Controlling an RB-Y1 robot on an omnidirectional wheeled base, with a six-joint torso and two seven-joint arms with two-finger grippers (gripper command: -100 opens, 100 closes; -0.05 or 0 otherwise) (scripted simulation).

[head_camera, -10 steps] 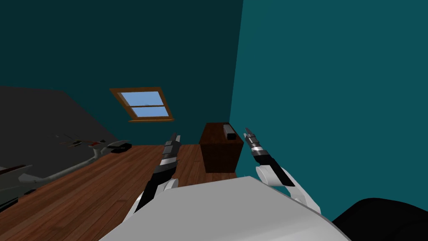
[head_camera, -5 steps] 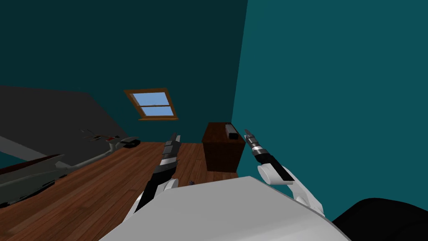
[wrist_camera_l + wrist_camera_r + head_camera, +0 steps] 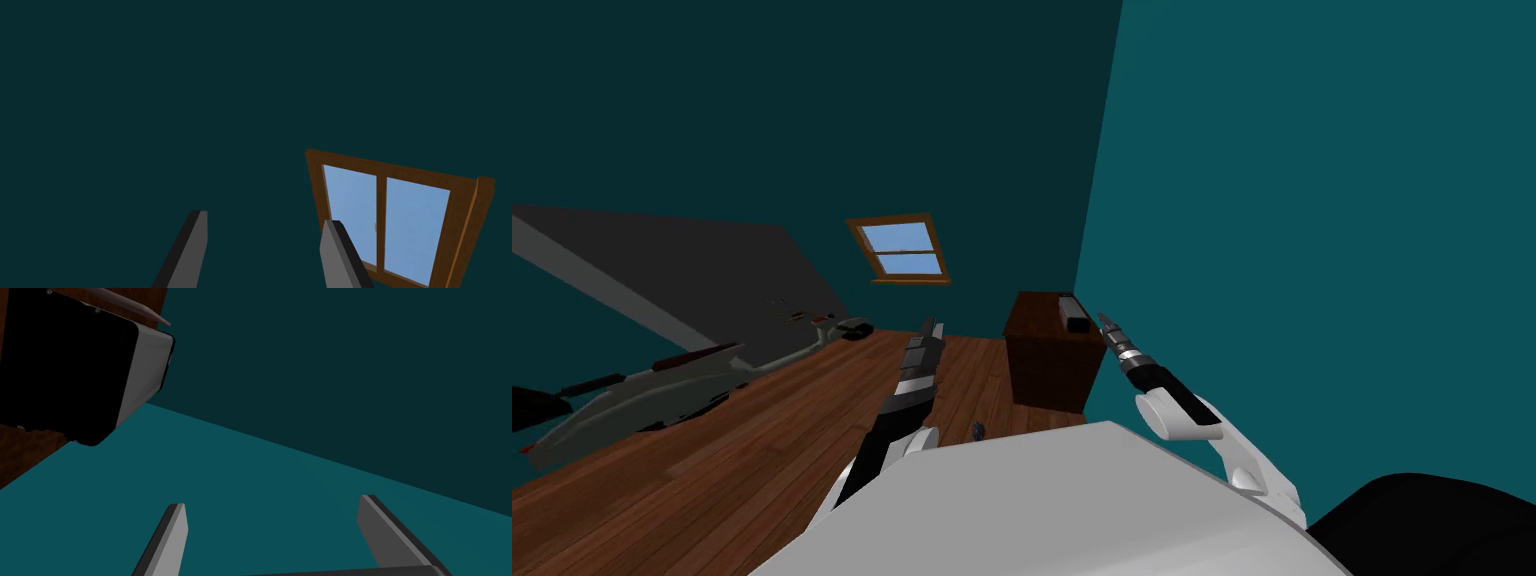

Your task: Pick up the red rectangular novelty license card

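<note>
Red card: can't tell where it is, nothing I can pick out as it.

Right claw [image 3: 1102, 318]: fingers [image 3: 172, 533] wide apart, holding nothing. It's raised in front of the chest, just beside the right edge of a dark brown cabinet [image 3: 1052, 365].

Cabinet stands on the wood floor [image 3: 762, 430], in the corner where the two teal walls meet. A light grey box [image 3: 1072, 312] with a black end face lies on the cabinet top, along its right edge next to the wall.

Left claw [image 3: 936, 324]: fingers [image 3: 195, 240] also parted, empty, raised over the floor left of the cabinet.

Small dark object [image 3: 978, 431] on the floor between the two arms, too small to identify.

Long grey machine [image 3: 662, 385] lies on the floor along the left wall. Wood-framed window [image 3: 904, 250] is on the far wall.
</note>
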